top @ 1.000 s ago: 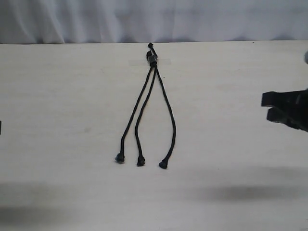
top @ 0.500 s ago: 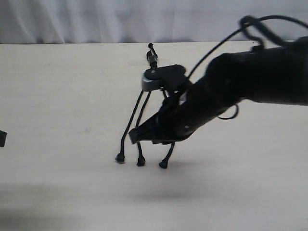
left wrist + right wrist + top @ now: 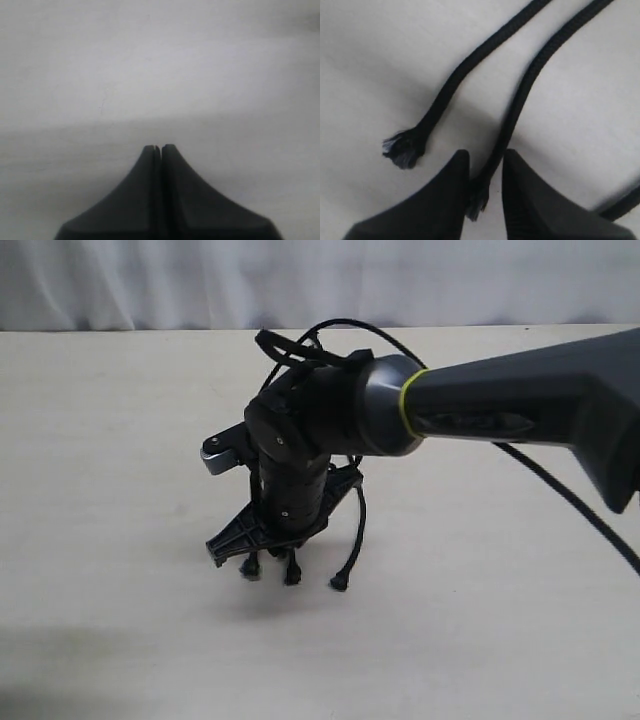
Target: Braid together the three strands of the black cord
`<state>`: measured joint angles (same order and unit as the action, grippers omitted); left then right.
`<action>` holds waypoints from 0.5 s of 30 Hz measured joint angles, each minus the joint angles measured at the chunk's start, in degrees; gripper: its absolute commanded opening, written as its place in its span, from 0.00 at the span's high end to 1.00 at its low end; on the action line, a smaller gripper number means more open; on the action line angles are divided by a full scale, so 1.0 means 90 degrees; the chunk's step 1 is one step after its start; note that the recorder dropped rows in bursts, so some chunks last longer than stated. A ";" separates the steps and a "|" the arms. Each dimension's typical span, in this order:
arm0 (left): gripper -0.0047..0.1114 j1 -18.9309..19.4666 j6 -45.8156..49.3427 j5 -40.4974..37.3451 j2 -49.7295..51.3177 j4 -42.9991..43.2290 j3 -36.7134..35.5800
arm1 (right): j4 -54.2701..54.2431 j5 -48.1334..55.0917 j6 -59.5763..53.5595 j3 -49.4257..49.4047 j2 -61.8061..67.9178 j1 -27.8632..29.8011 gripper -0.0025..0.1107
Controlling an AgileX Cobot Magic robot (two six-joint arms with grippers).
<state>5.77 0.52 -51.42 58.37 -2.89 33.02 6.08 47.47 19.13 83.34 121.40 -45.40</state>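
Note:
The black cord lies on the pale table [image 3: 120,440], its clasp end hidden behind my right arm. The three strands end in frayed knobby tips: left tip [image 3: 249,568], middle tip [image 3: 292,575], right tip [image 3: 340,583]. My right gripper [image 3: 283,554] reaches across and is down at the tips. In the right wrist view it [image 3: 485,161] stands open with a narrow gap. The middle strand [image 3: 530,80] runs into that gap and touches one finger. The left strand [image 3: 455,82] lies beside it. My left gripper [image 3: 160,148] is shut over bare table.
My right arm [image 3: 480,410] and its glossy cable [image 3: 560,490] stretch from the right edge over the middle of the table. A white curtain [image 3: 150,280] hangs behind the far edge.
My right arm has swung in from the right edge, crossed over the cord and come down at the strand tips. The strands themselves lie as before.

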 measured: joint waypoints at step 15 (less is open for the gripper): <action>0.96 0.0000 0.0000 0.0190 0.0000 0.0000 0.0000 | 0.0292 0.0098 0.0326 0.0244 0.0291 0.0000 0.94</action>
<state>5.77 0.52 -49.70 58.37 -2.89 33.02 8.72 48.35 22.06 85.54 124.02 -45.40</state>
